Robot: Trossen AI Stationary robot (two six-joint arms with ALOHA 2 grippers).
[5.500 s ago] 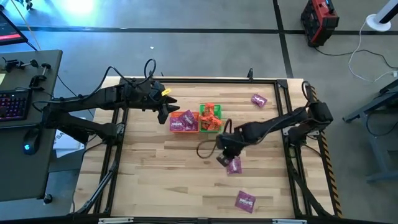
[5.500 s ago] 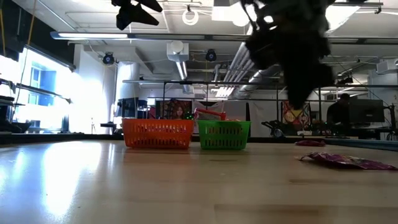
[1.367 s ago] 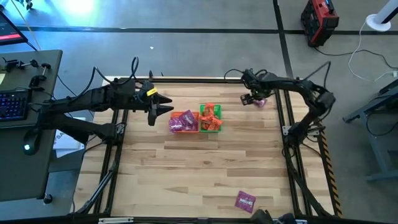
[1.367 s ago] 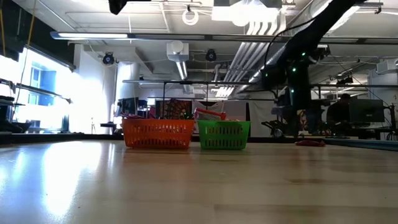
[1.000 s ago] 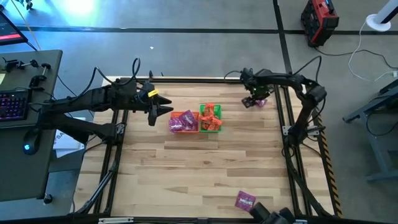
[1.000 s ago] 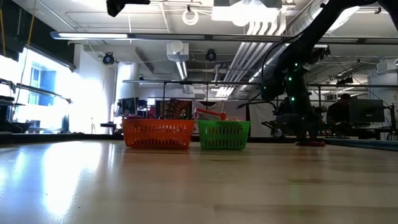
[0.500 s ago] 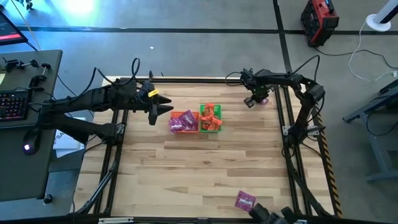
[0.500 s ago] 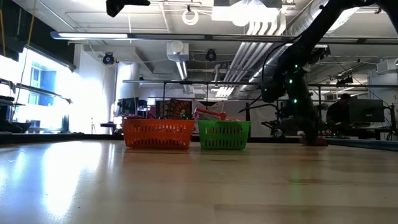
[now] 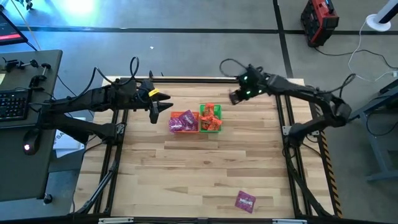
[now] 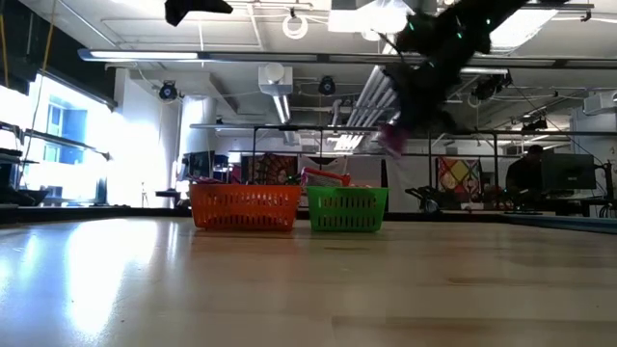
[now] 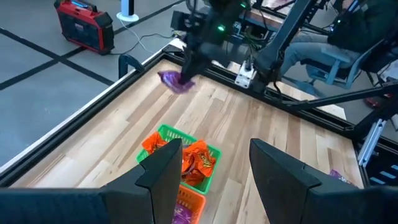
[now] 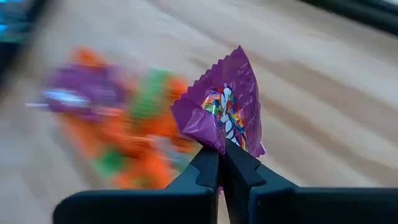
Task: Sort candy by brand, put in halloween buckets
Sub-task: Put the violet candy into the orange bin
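The right arm's two-finger gripper [image 12: 222, 163] is clamped on a small flat purple candy packet with pale print [image 12: 222, 115], holding it by its lower edge in the air above the far part of the wooden table [image 9: 205, 168], to the right of the two buckets. The square orange plastic bucket [image 9: 183, 121] and the square bright green plastic bucket [image 9: 210, 118] stand touching side by side near the far middle of the table; purple packets lie in the orange one, orange-red packets in the green one. The left arm's gripper [image 9: 163, 106] hangs just left of the orange bucket with its fingers [image 11: 163, 171] spread apart and empty. Another purple packet [image 9: 245, 201] lies flat near the table's front edge, well apart from the buckets
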